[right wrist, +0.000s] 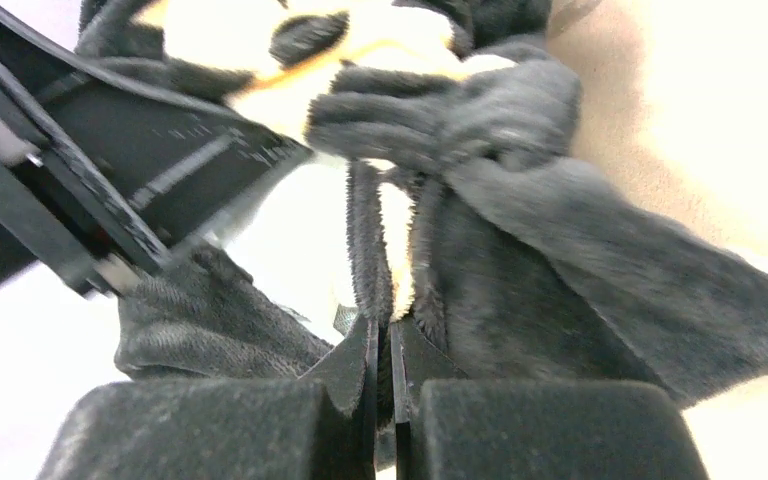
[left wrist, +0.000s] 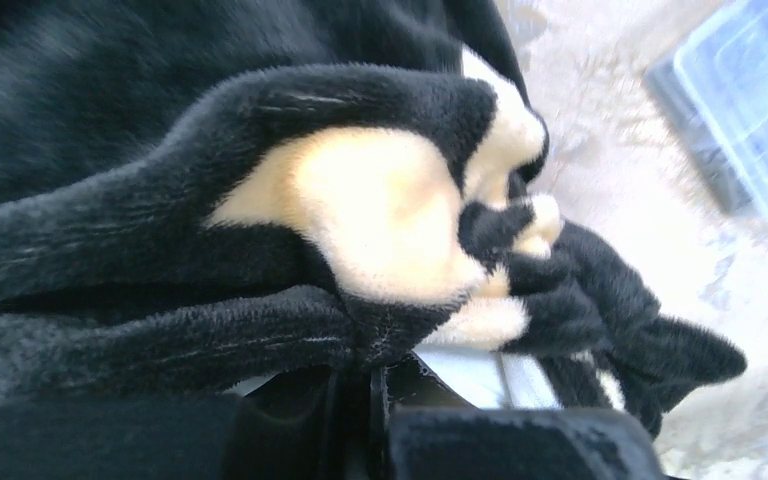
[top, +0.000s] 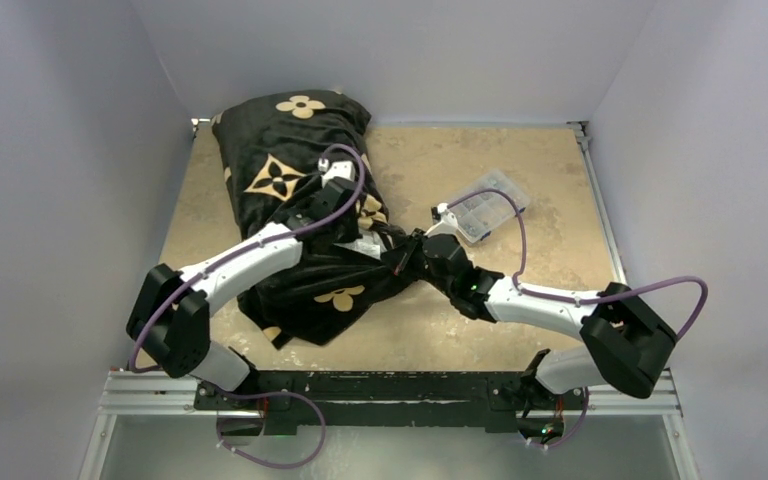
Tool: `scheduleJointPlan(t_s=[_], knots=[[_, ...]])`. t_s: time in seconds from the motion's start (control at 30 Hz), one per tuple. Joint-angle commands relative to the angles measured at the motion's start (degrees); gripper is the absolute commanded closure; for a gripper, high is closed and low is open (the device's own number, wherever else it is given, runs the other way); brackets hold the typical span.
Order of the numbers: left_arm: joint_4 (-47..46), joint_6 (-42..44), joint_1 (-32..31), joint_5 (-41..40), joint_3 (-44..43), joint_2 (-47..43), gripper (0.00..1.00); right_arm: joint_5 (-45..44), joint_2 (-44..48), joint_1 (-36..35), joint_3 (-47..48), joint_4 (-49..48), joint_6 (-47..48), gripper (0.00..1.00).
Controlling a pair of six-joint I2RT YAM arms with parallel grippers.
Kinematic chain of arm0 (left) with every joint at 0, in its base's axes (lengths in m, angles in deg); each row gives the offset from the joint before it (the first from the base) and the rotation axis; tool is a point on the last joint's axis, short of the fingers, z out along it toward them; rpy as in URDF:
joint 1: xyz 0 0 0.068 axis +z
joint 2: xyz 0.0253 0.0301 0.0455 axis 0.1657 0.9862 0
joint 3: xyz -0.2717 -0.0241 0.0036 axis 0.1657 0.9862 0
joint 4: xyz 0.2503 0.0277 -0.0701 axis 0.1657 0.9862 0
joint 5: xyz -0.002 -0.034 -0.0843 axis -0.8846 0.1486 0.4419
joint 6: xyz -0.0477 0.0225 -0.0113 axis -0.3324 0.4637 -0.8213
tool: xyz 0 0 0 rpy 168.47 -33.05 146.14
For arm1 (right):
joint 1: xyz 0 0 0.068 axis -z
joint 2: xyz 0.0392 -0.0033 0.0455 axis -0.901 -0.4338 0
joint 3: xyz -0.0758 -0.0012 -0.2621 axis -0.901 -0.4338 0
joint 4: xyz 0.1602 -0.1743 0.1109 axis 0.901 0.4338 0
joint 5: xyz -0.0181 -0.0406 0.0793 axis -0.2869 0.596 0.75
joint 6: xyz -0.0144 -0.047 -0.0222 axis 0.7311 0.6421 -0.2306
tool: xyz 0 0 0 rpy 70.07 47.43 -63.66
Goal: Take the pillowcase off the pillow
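Observation:
The black plush pillowcase (top: 260, 130) with tan flower and star motifs lies bunched on the left half of the table, with the pillow inside it. Only a small white patch of the pillow (top: 365, 246) shows at the cover's near right end; it also shows in the right wrist view (right wrist: 290, 240). My left gripper (top: 363, 230) is shut on a fold of the pillowcase (left wrist: 110, 120), its jaws (left wrist: 378, 372) pinching black plush. My right gripper (top: 397, 256) is shut on another fold of the pillowcase (right wrist: 560, 260), its jaws (right wrist: 388, 335) closed on the fabric edge. The two grippers are close together.
A clear plastic compartment box (top: 485, 205) lies on the tan table (top: 550, 270) right of the grippers; it also shows in the left wrist view (left wrist: 750, 110). Grey walls enclose the table on three sides. The left gripper's body (right wrist: 110, 170) shows in the right wrist view.

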Motion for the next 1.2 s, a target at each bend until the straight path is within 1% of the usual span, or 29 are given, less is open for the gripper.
scheduleJointPlan(t_s=[0.0, 0.07, 0.23, 0.33, 0.5, 0.6, 0.77, 0.87, 1.0, 1.07, 1.17], knots=[[2.98, 1.97, 8.11, 2.77, -6.56, -5.05, 1.0, -3.25, 0.49, 0.54, -2.47, 3.44, -3.43, 1.0], [3.96, 2.42, 10.56, 4.3, -8.45, -6.44, 1.0, -3.14, -0.04, 0.92, -2.82, 3.84, -4.3, 1.0], [4.33, 3.47, 15.55, 7.23, -9.96, -10.26, 1.0, -2.94, 0.08, 1.92, -4.22, 3.94, -5.55, 1.0], [5.0, 4.14, 19.93, 8.89, -11.02, -11.58, 1.0, -3.02, 0.76, 2.44, -4.78, 3.93, -5.86, 1.0], [4.23, 3.88, 28.09, 13.1, -12.63, -12.6, 1.0, -3.37, 1.63, 3.57, -6.33, 4.14, -7.71, 1.0], [4.42, 3.82, 31.0, 15.58, -14.43, -12.13, 1.0, -3.7, 2.08, 4.12, -6.8, 4.83, -8.99, 1.0], [4.82, 4.18, 36.03, 19.11, -14.52, -13.17, 1.0, -4.99, 5.03, 4.94, -7.62, 5.97, -10.26, 1.0], [5.45, 4.69, 38.27, 19.19, -13.63, -14.76, 1.0, -5.06, 6.61, 5.84, -7.9, 6.06, -10.61, 1.0], [5.22, 4.43, 41.24, 16.54, -11.14, -17.69, 1.0, -5.0, 7.0, 6.91, -7.49, 6.46, -10.33, 1.0], [4.94, 3.98, 42.62, 16.44, -10.34, -18.82, 1.0, -4.75, 7.13, 7.58, -7.37, 6.48, -10.14, 1.0], [4.97, 3.84, 43.4, 16.46, -10.55, -19.58, 1.0, -4.01, 7.88, 9.24, -7.4, 6.22, -9.31, 1.0]])
